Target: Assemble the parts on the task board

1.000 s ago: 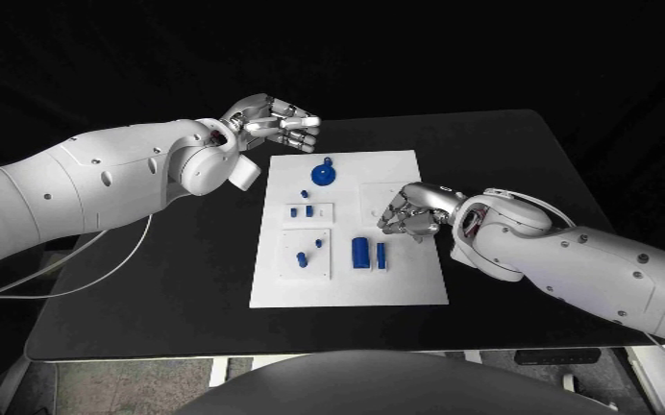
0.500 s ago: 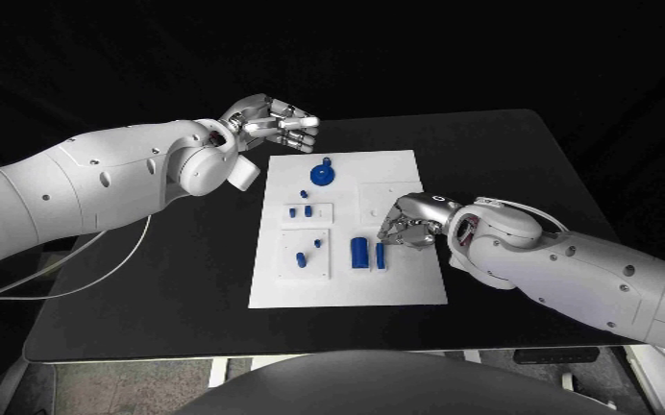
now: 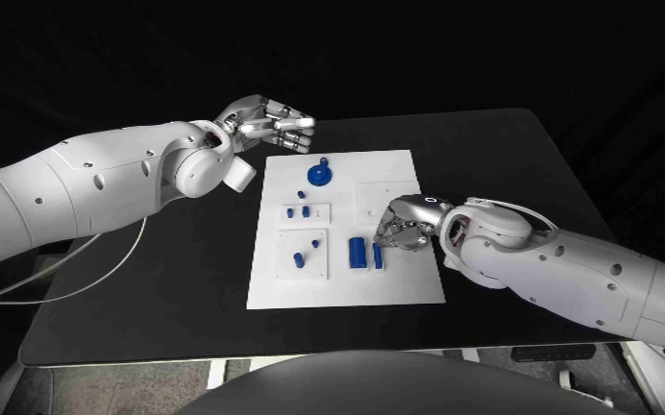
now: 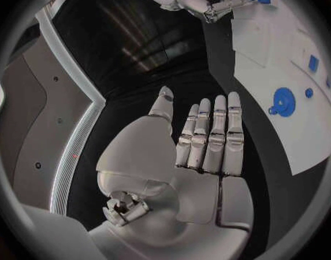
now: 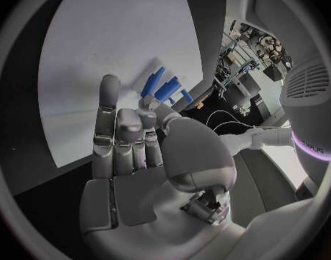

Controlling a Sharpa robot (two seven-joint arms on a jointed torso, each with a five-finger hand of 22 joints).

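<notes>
task board (image 3: 402, 285): blue parts mostly loose, assembly barely begun | right hand (image 3: 404, 226) fingers curled, empty, reaching slim bar (image 3: 377, 256) | left hand (image 3: 267, 125) part open, empty, far-left

left hand (image 3: 267, 123): raised, fingers extended, holding nothing | right hand (image 3: 404, 224): lowered, fingers curled

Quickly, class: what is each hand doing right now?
Left hand: part open, fingers extended, holding nothing.
Right hand: over the task board; grip cannot be told.
</notes>
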